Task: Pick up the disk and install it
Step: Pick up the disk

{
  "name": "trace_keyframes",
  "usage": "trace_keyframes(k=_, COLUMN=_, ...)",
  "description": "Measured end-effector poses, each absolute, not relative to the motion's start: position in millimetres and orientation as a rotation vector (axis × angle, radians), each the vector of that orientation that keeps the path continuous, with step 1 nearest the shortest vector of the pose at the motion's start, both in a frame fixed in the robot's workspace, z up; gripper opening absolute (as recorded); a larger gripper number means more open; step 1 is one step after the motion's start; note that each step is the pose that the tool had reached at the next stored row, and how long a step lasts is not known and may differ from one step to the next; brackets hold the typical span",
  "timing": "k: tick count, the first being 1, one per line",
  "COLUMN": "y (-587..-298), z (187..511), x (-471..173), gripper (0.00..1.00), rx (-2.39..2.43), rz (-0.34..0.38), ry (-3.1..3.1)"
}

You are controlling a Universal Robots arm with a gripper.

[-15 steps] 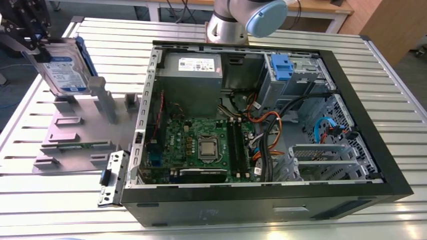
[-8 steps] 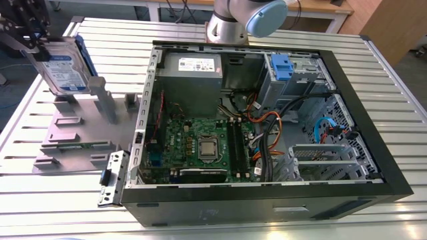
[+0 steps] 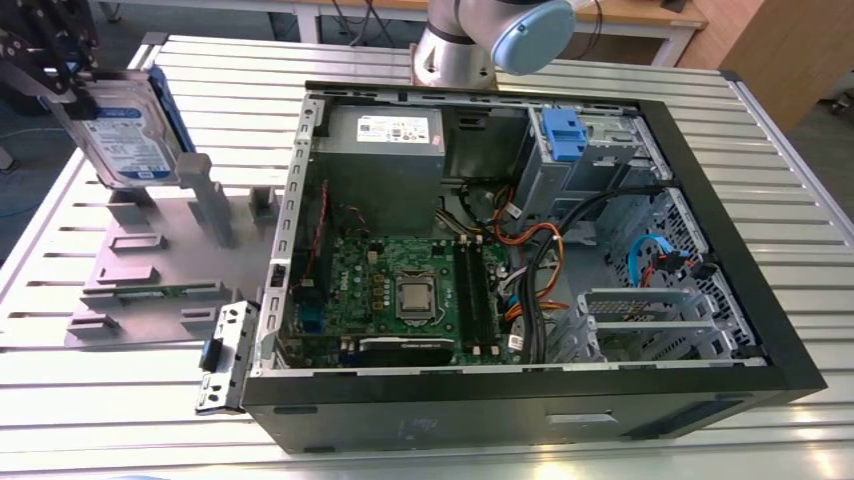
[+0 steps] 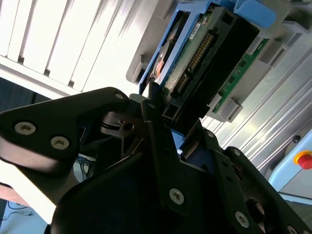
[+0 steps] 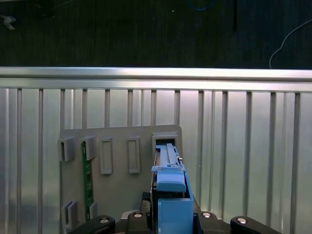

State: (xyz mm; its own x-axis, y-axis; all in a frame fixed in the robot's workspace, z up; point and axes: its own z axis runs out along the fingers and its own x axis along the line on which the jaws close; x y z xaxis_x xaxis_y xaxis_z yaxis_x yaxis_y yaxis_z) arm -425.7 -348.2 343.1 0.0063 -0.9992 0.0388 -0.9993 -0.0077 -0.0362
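Observation:
The disk [image 3: 127, 135], a silver drive with a white-and-blue label in a blue carrier frame, hangs upright at the exterior view's far left, just above the grey holder fixture [image 3: 147, 270]. My gripper [image 3: 64, 75] is shut on its upper end. In the second wrist view the black fingers [image 4: 155, 105] clamp the blue frame, and the disk's [image 4: 195, 58] underside and connector face the camera. In the first wrist view the blue carrier [image 5: 170, 195] stands edge-on between the jaws, over an empty slot [image 5: 165, 141] in the fixture.
An open black computer case [image 3: 721, 300] lies in the middle of the slatted metal table [image 3: 134, 400]. Inside are a motherboard [image 3: 400, 290], a power supply [image 3: 380, 135], cables and a drive cage [image 3: 594, 150] with a blue carrier. A green memory stick [image 5: 87, 170] stands in the fixture.

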Motion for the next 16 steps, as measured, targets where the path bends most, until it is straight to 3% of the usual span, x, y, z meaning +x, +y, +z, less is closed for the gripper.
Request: trace_keyframes(k=16, y=-348.2, z=350.8, x=-425.7, gripper=0.36, rx=2.227, rz=0.083, ry=-2.212)
